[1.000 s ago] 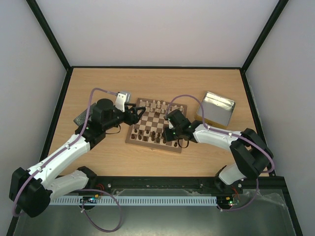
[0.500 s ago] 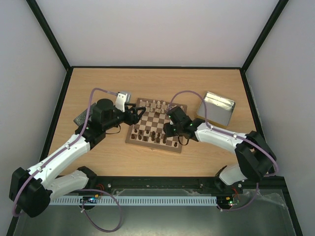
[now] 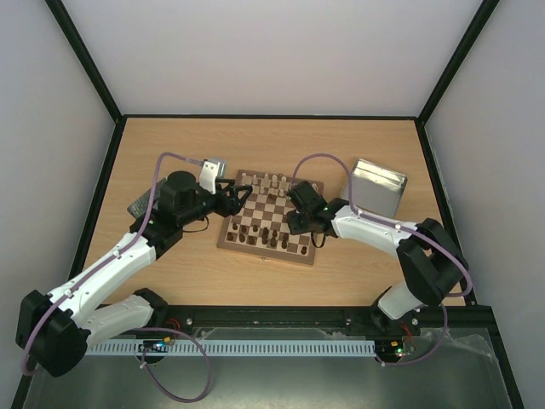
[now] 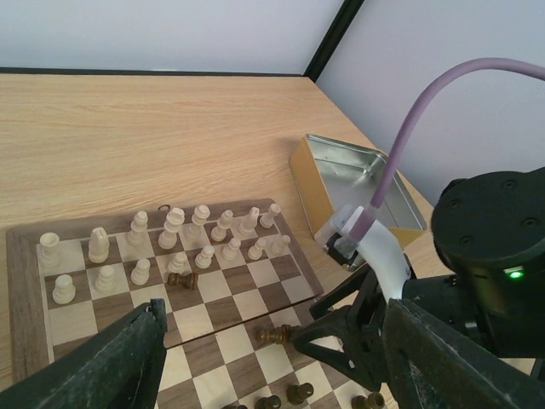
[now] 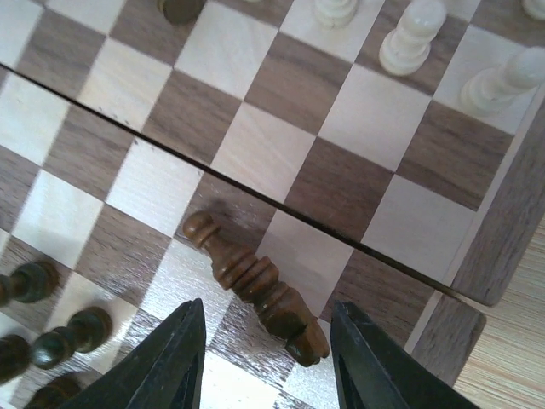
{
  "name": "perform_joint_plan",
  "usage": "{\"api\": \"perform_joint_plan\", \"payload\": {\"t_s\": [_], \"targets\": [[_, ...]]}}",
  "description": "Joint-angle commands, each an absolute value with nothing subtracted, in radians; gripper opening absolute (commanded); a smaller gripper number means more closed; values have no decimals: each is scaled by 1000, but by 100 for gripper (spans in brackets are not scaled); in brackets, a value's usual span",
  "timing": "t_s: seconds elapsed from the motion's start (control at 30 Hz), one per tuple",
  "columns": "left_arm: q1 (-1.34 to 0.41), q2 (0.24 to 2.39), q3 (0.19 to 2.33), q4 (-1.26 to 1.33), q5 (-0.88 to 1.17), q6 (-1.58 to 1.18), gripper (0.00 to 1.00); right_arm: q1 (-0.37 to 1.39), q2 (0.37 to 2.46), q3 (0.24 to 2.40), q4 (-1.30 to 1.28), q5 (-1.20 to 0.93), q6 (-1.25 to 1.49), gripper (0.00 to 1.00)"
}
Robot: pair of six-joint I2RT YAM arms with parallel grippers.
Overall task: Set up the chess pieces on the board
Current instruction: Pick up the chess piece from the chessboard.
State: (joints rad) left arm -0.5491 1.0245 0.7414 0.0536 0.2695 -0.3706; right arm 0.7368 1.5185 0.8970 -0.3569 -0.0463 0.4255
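The table (image 3: 255, 145) carries the board (image 3: 271, 207) at its middle, at a slight angle to me. An open tin (image 3: 379, 188) sits on the table just off the board's right side, apart from it.

My left hand (image 3: 234, 195) hangs over the board's left edge. Its fingers (image 4: 102, 366) are spread wide with nothing between them, only the board and some dark pieces below.

My right hand (image 3: 300, 223) is low over the board's right half, near the edge. Its fingers (image 5: 170, 358) stand apart, pinching nothing.

The light pieces (image 4: 170, 239) stand upright in two rows along the far side of the board. The dark pieces (image 3: 262, 235) are gathered along the near side; I cannot tell from above whether every one is on its own square. One stray dark piece (image 4: 182, 279) sits just in front of the light pawns.

A fallen dark piece (image 5: 254, 285) lies on its side on the board beside the fold line, its base between my right fingertips and its head pointing away from them. There is a gap on each side, so neither finger touches it.
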Motion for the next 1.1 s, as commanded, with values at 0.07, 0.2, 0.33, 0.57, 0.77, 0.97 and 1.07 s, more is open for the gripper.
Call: {"api": "perform_joint_plan", "payload": {"t_s": [0.07,0.2,0.33,0.57,0.77,0.97,1.07], "targets": [[-544,1015,740,64,283,-379,72,734,1576,952,-447,-38,333,38],[-545,1016,738,66,286,-380,72,734,1602,959,-465,-25,320,34],[-545,1018,737,69,294,-382,72,734,1616,946,-472,-29,307,31],[-545,1044,737,108,333,-418,73,732,1640,929,-456,-37,299,22],[-546,1086,734,163,377,-492,72,733,1623,911,-430,-26,294,10],[-549,1143,723,194,384,-652,72,733,1524,885,-404,-22,299,7],[-553,1197,730,210,389,-763,72,733,1438,853,-353,-55,298,7]]}}
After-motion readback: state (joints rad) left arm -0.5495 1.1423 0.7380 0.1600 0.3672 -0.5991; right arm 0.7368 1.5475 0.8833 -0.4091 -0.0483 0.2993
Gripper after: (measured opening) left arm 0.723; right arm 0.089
